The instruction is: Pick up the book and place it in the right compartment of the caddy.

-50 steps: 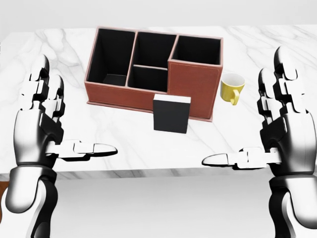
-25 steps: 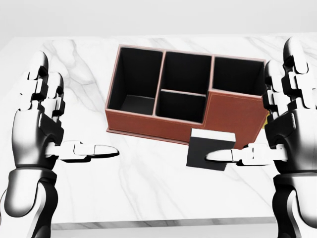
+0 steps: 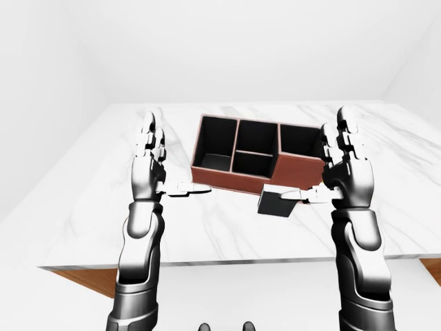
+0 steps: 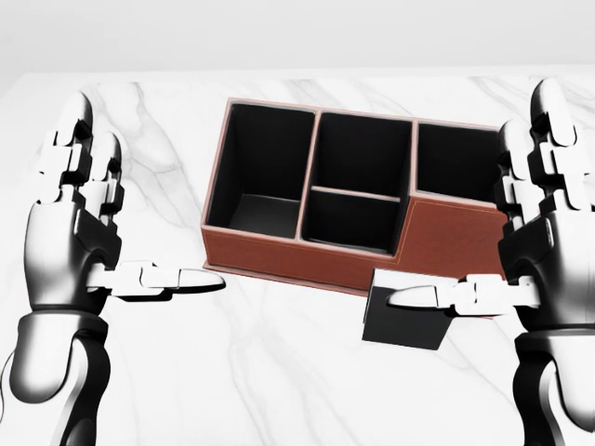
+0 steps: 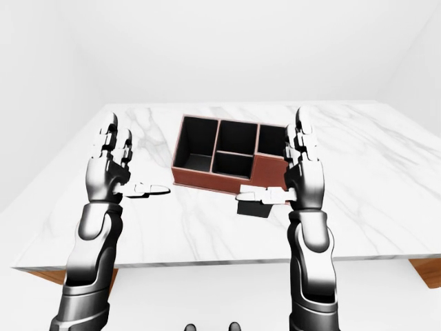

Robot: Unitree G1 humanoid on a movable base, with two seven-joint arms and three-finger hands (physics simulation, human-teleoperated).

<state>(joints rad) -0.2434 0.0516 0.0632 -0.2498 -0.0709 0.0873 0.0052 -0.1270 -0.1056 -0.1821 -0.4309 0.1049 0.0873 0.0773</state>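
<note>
Both your hands are spread wide, gripping nothing; right hand (image 4: 548,232) has its thumb across the book (image 4: 406,309). Left hand (image 4: 79,223) hovers left of the caddy (image 4: 349,200).

Book (image 4: 402,316) upright beside caddy (image 4: 307,255); right hand (image 4: 544,242) open.

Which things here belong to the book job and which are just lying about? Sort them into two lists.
Belongs to the job:
- book, standing on the table against the caddy's near wall
- caddy, with its right compartment empty
- right hand, fingers open beside the book
- left hand, open

Just there:
- marble table; nothing else shows now
</note>
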